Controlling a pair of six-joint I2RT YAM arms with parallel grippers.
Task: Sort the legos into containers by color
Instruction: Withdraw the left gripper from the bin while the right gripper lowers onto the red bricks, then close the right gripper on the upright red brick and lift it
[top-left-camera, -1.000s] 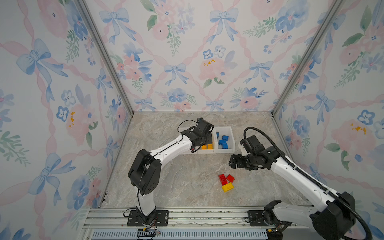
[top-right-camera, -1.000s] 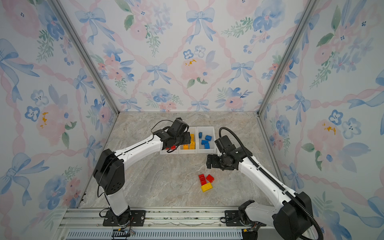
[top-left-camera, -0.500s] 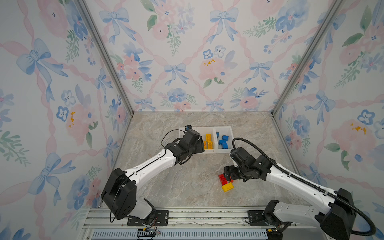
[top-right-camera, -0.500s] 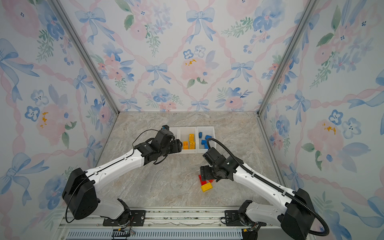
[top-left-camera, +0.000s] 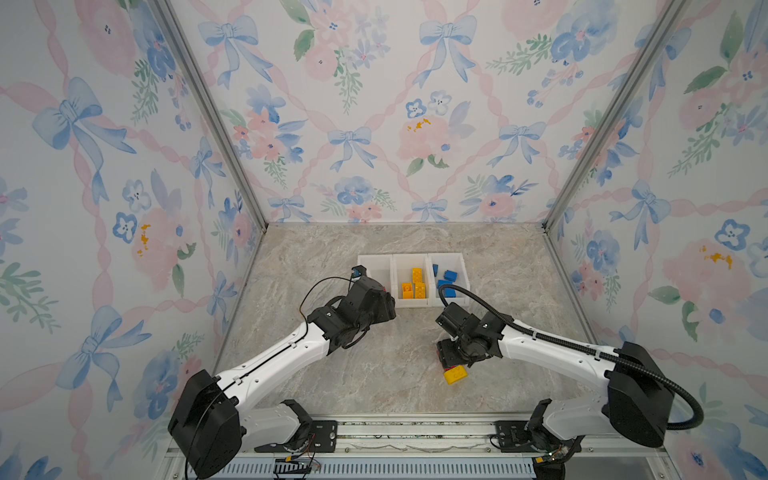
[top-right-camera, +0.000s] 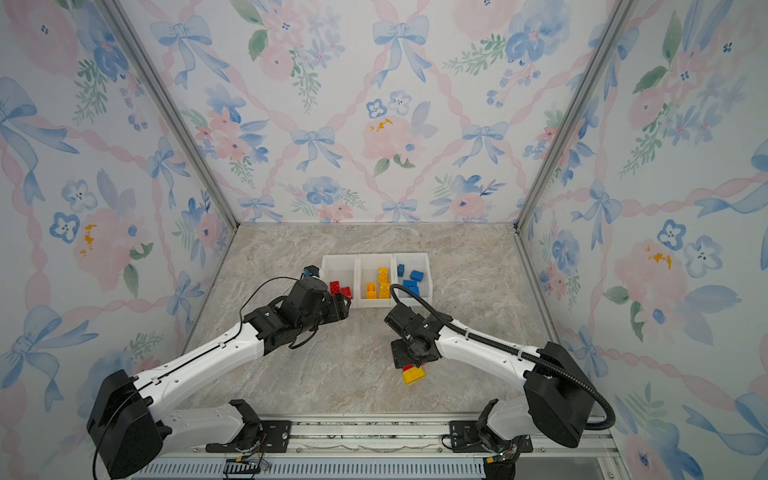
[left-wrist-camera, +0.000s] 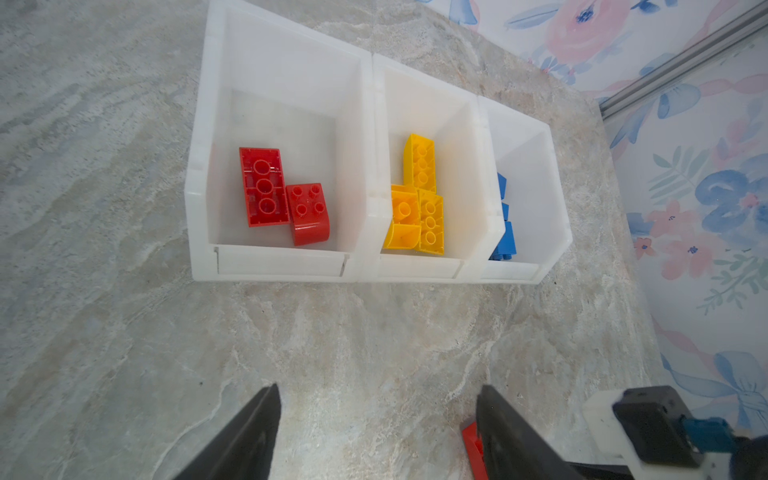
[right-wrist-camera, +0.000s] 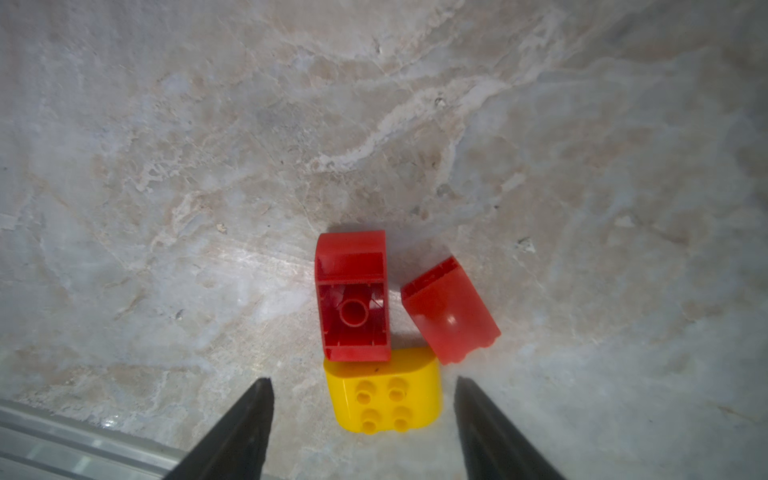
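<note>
The containers are three joined white bins at the back. Two red legos lie in the left bin, yellow legos in the middle one and blue legos in the right one. My left gripper hovers open and empty just in front of the bins. A loose yellow lego and two red legos lie on the table. My right gripper is open, its fingers above the red legos without touching them.
The marble tabletop is walled in by flowered panels on three sides. A metal rail runs along the front edge, close to the loose legos. The right arm's black cable arches near the blue bin.
My left arm has drawn back from over the bins and its jaws have widened. My right gripper has come down and forward over the loose legos, its jaws narrowing above the red ones.
</note>
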